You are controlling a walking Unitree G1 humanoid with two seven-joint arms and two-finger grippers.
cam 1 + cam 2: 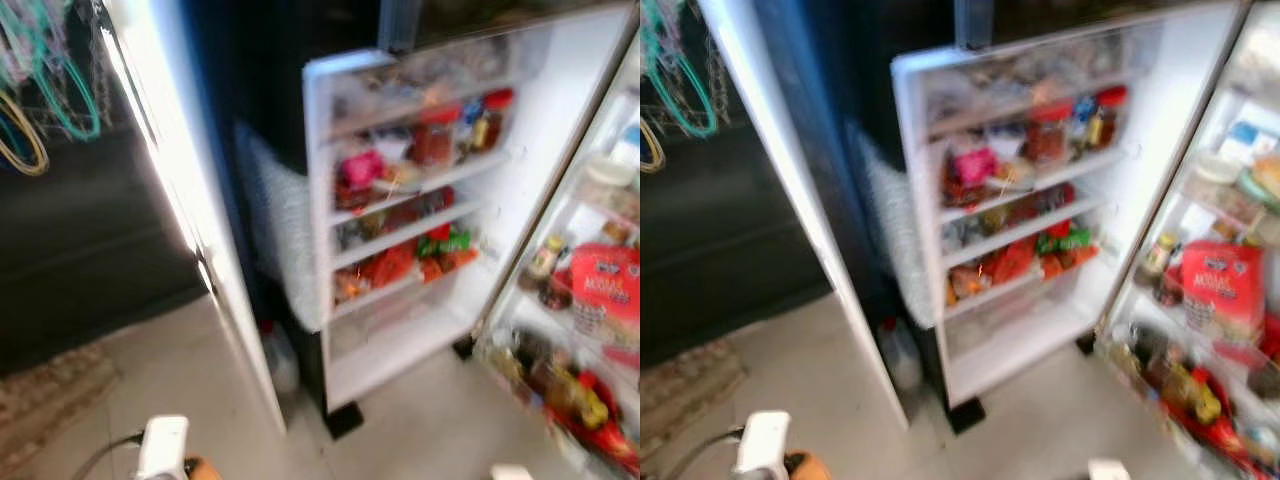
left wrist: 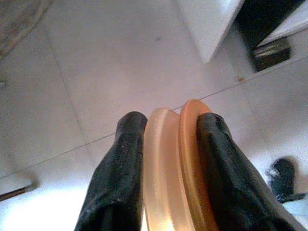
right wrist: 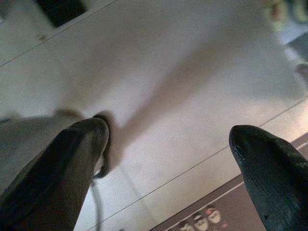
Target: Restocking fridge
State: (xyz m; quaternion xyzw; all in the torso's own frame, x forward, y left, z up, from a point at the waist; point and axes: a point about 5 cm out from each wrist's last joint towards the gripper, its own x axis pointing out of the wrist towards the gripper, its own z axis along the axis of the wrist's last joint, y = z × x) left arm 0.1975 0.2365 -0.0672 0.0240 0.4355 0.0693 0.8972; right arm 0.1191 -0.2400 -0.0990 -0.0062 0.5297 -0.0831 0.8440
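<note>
Meanwhile, left claw pinches an orange-lidded container edge-on above the floor, the open fridge door ahead and rightward; right claw hangs spread, empty.

Beside the glossy white fridge door with clear plastic shelves, the floor is smooth pale tile, the mat rough-woven.

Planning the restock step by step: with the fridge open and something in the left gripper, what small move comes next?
Probably raise the left gripper, shut on an orange disc-shaped item, from above the floor toward the open fridge door shelves.
</note>
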